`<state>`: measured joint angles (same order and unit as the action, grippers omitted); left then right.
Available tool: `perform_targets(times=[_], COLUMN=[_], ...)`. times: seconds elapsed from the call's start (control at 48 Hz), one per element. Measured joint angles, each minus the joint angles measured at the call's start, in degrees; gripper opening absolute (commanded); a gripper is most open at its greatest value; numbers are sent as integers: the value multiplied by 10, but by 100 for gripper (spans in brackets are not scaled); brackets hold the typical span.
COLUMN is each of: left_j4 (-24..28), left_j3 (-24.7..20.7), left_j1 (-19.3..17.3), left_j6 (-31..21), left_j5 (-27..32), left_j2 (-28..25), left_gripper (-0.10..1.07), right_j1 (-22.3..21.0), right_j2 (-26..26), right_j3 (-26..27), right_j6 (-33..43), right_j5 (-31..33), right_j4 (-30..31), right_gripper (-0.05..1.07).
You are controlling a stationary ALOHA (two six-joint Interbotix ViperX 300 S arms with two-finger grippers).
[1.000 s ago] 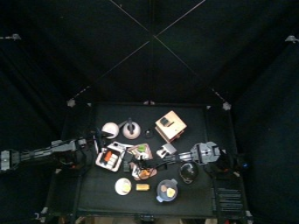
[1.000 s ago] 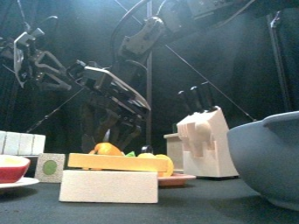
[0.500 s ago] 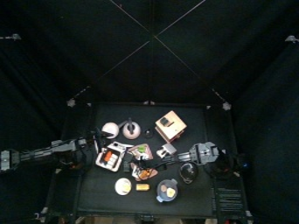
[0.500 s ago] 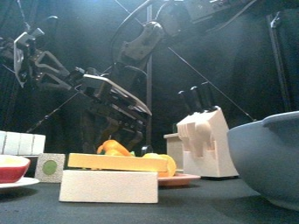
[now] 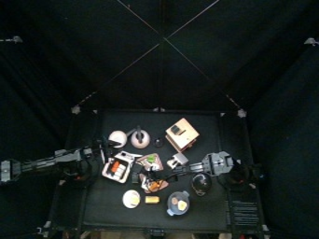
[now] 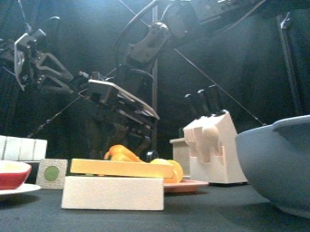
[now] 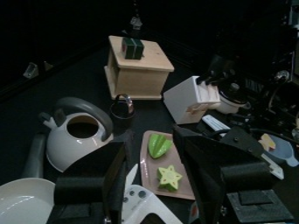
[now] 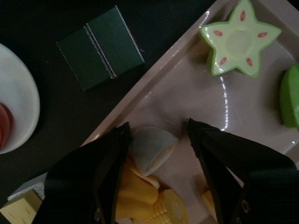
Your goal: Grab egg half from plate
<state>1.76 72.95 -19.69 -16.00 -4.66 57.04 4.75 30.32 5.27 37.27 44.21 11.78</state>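
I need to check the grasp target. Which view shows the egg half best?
The right wrist view: the egg half lies on the plate, between the open right tool's jaws. The other views don't show it clearly.

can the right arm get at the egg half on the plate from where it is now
Probably yes. In the right wrist view the right hand is open, its jaws standing on either side of the egg half on the plate. Yellow pieces also lie between them, close beside it.

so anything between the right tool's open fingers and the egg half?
Yes. In the right wrist view the right tool straddles the egg half on the plate, jaws open either side; yellow pieces also lie between them.
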Motion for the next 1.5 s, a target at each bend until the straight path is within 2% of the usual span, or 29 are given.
perform_targets(times=[0.146,0.479,0.688,1.0,1.5], left_j4=[0,0,-1,-1,0], left_j3=[0,0,-1,0,0], left_j1=[0,0,0,0,0], left_j6=[0,0,0,0,0], left_j5=[0,1,1,1,2], left_j2=[0,0,0,0,-1], left_gripper=[80,80,80,80,80], right_j1=[2,8,10,11,15], right_j2=[0,0,4,5,28], right_j3=[4,47,62,62,62], right_j6=[1,0,0,-2,-10], right_j5=[6,91,114,110,65], right_j4=[-5,5,9,7,-8], right_gripper=[89,89,89,89,89])
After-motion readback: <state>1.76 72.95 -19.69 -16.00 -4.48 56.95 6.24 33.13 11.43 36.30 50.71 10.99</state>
